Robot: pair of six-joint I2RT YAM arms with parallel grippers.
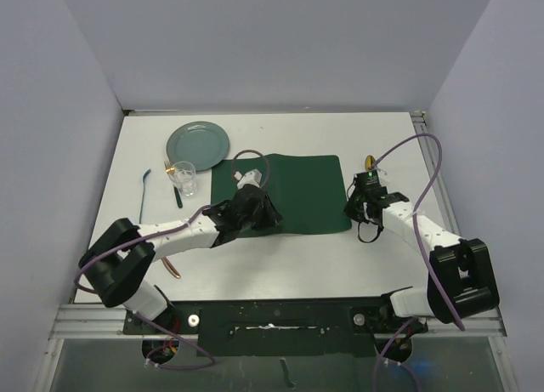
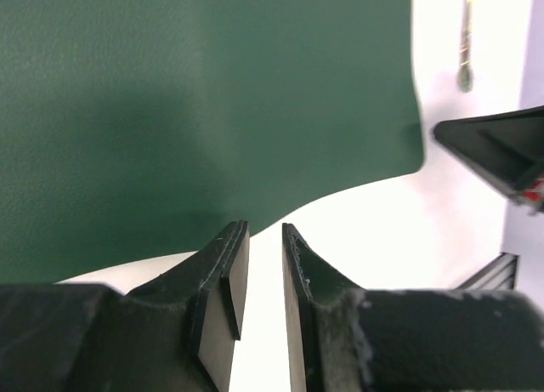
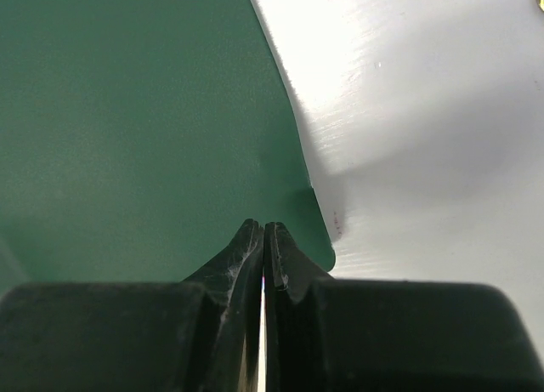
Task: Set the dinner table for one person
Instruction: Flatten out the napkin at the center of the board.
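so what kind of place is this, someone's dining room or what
Probably a robot lab test cell, not a home: plain walls box in a white tabletop with metal rail edging, and a left arm and right arm are bolted to its near edge.

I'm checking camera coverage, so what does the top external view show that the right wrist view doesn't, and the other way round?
Only the top external view shows the grey-green plate, the clear glass and a blue-handled utensil to its left. Only the right wrist view shows the right end effector shut tight by the near corner of the placemat; whether it pinches the mat is unclear. Both show the green placemat and the white dinner table.
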